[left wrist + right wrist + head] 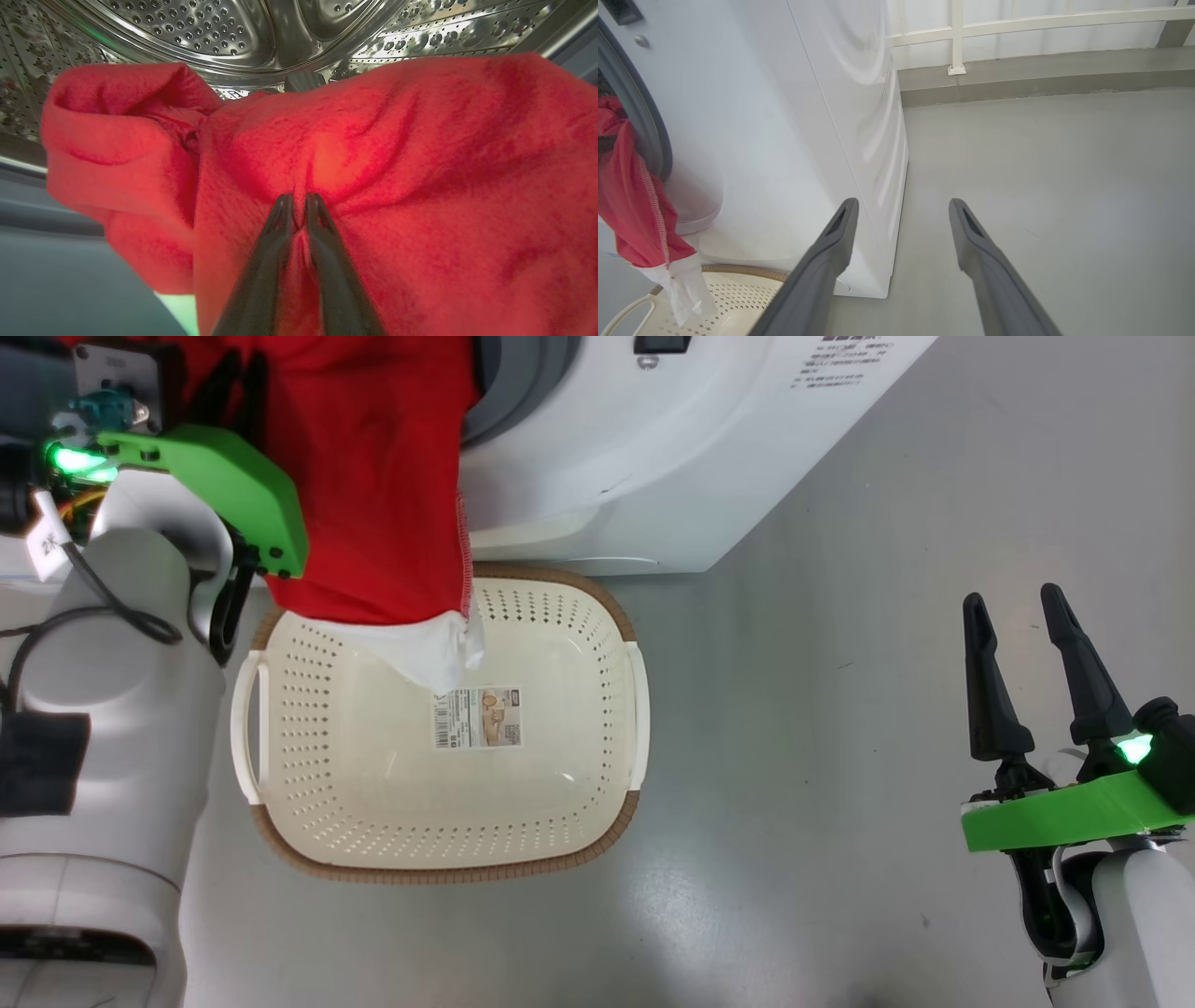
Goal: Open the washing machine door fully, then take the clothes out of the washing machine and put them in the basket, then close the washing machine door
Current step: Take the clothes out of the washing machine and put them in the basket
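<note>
Red clothes (373, 476) hang out of the washing machine (635, 476) mouth, their white cuff (434, 649) dangling over the back of the cream basket (448, 873). My left gripper (233, 387) is up at the opening. In the left wrist view it (299, 199) is shut on a fold of the red clothes (420, 163), with the steel drum (196, 23) behind. My right gripper (1018, 607) stands open at the lower right, holding nothing. The washing machine door is out of view.
The basket holds just a sticker (476, 717) on its bottom and sits on grey floor against the machine's front. In the right wrist view, the machine's white side (859, 140) is left of the open fingers (840, 233), and a low wall rail (957, 37) lies beyond.
</note>
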